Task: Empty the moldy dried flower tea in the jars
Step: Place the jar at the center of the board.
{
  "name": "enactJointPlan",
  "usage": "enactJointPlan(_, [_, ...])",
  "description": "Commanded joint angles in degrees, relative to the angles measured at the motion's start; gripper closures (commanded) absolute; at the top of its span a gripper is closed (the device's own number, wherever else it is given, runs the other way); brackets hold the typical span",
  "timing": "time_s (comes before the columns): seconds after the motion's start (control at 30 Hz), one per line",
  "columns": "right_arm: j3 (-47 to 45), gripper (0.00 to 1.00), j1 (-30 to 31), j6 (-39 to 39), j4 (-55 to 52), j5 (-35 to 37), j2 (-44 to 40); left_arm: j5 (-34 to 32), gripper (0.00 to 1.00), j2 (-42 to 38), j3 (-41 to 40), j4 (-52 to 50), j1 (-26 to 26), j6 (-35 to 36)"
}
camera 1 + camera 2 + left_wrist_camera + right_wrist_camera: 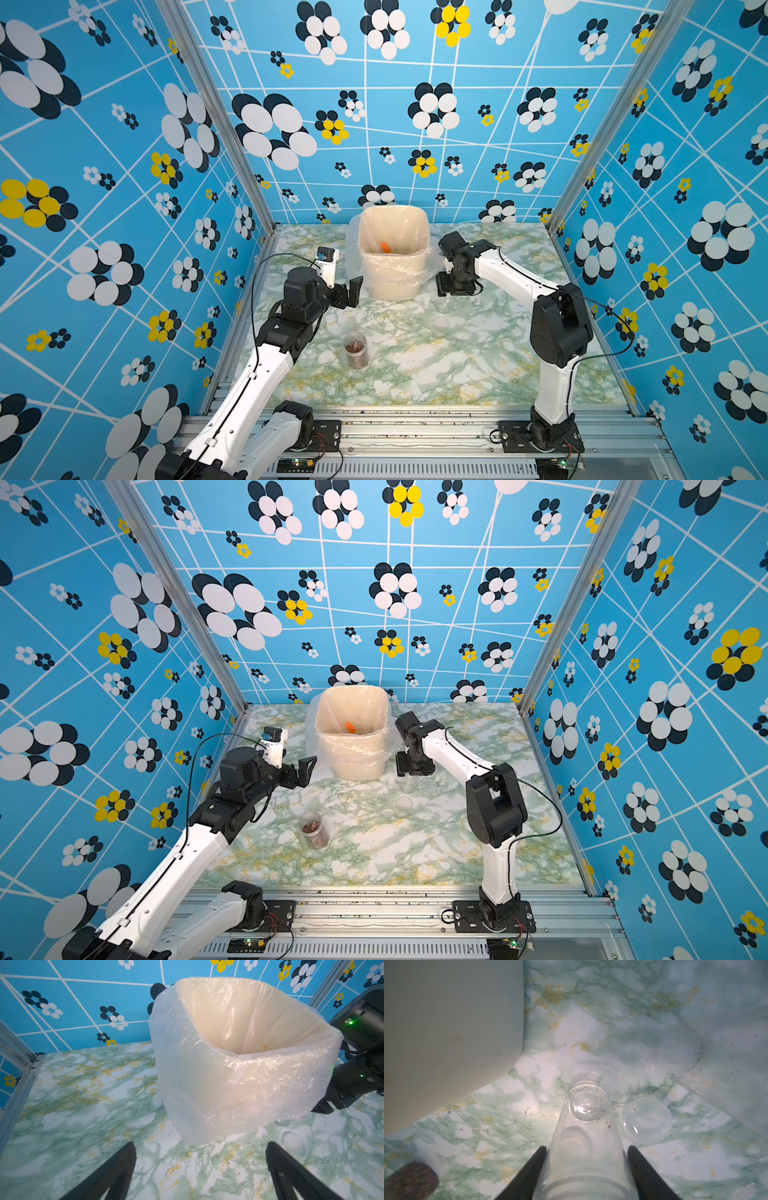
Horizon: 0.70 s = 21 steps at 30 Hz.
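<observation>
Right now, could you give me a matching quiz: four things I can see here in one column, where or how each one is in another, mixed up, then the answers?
Things:
1. left gripper
2. right gripper
3. orange piece
4. dried flower tea

Places or states:
A. inside the cream bin
B. fingers either side of the empty clear jar
C. inside the front jar
D. open, holding nothing

Pairs: 1-D, 2-B, 3-A, 4-C

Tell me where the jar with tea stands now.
In both top views the jar with tea stands on the table's left half, near the left arm, apart from the bin behind it.
</observation>
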Motion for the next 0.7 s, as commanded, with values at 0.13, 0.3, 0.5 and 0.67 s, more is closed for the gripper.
enactJointPlan(0.13, [3.75,0.24,0.07,-0.41,-4.31,-0.12,0.74,-0.31,0.01,-1.20,-0.87,1.13,-0.30,1.24])
enactJointPlan(0.3, [5.08,0.20,0.07,-0.18,-5.92,0.01,-1.06,-0.62,0.01,-1.54,-0.93,1.13,-0.26,1.46])
enactJointPlan(0.5, [2.98,0.16,0.10,1.76,-4.94,-0.14,-7.09,-0.81,0.01,-2.17,-1.24,1.02,-0.28,1.73])
enactJointPlan(0.67, [-0.65,0.14,0.51,3.45,-3.29,0.01,-13.97,-0.99,0.01,-2.72,-1.26,1.13,-0.24,1.90])
